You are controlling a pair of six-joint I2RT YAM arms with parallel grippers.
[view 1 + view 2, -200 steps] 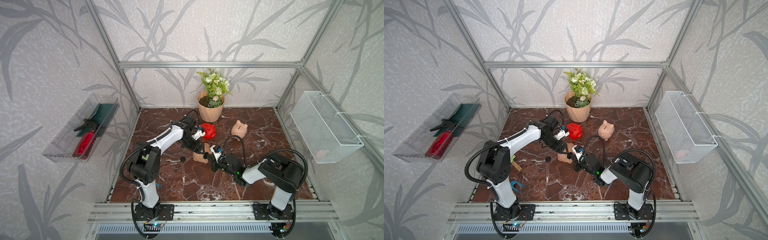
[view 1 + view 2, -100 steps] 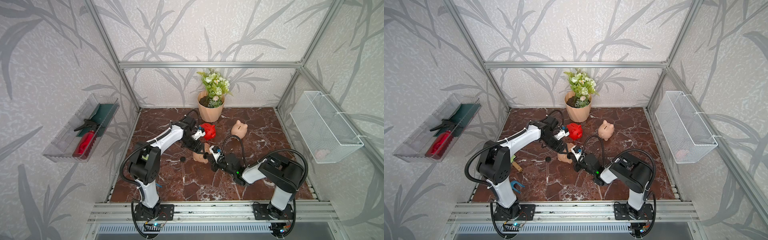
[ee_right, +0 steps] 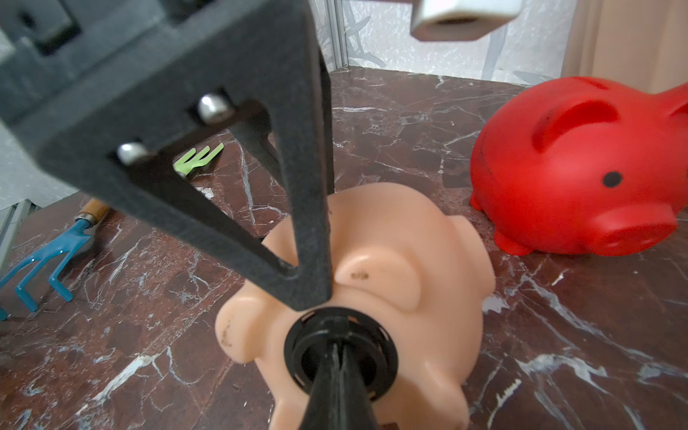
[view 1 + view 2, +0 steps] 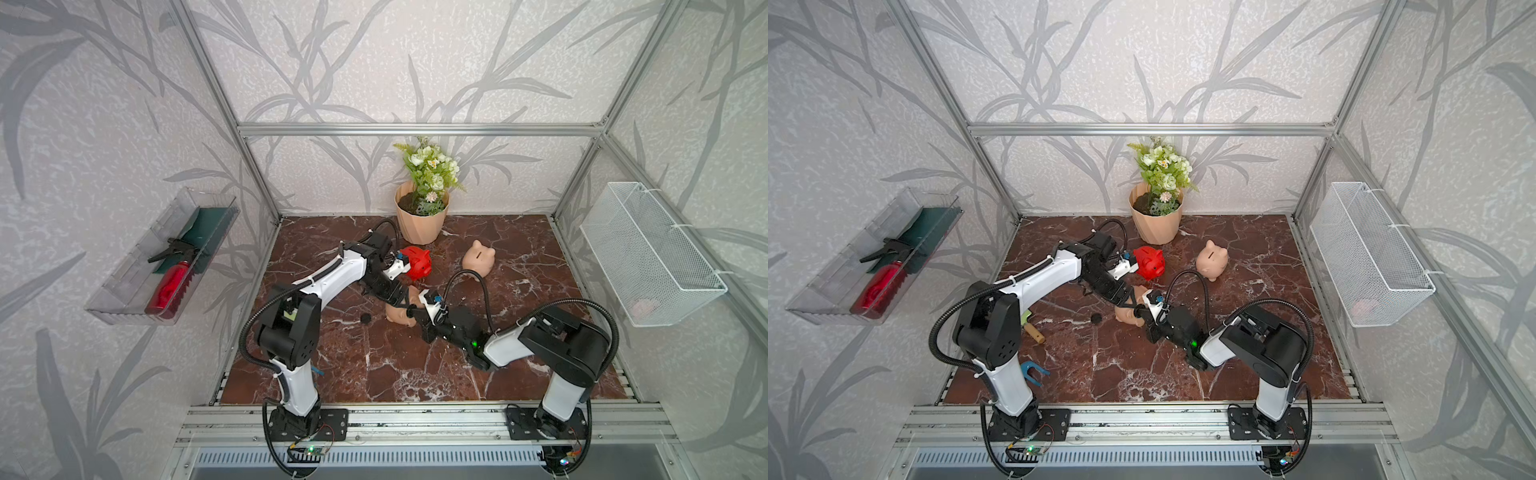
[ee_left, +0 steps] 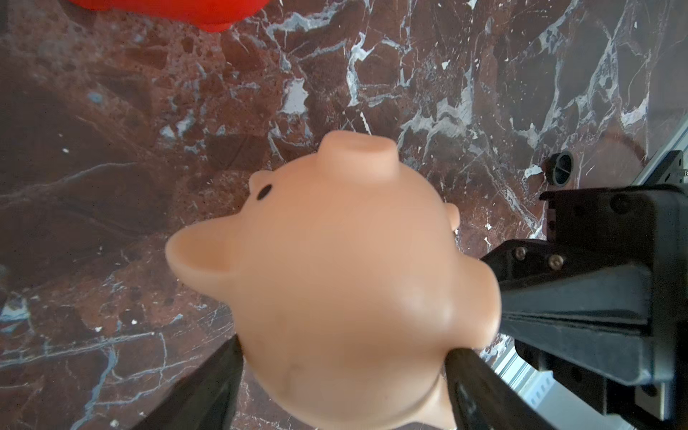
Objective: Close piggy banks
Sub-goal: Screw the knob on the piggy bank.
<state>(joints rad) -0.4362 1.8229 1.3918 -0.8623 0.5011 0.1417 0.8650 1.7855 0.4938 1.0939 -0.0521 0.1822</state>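
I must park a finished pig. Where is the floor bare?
Bare: the front floor strip along the rail, and back right between standing pig and basket. Crowded: the middle, around the held pig, red pig and plug; rakes by the left arm.

No text, label, brand, number or sign can be read anywhere in these views.

My right gripper [image 3: 337,353], jaws together, pokes into the black plug [image 3: 298,346] sitting in the belly of the peach piggy bank [image 3: 409,253]; the red piggy bank [image 3: 558,167] stands just beside.
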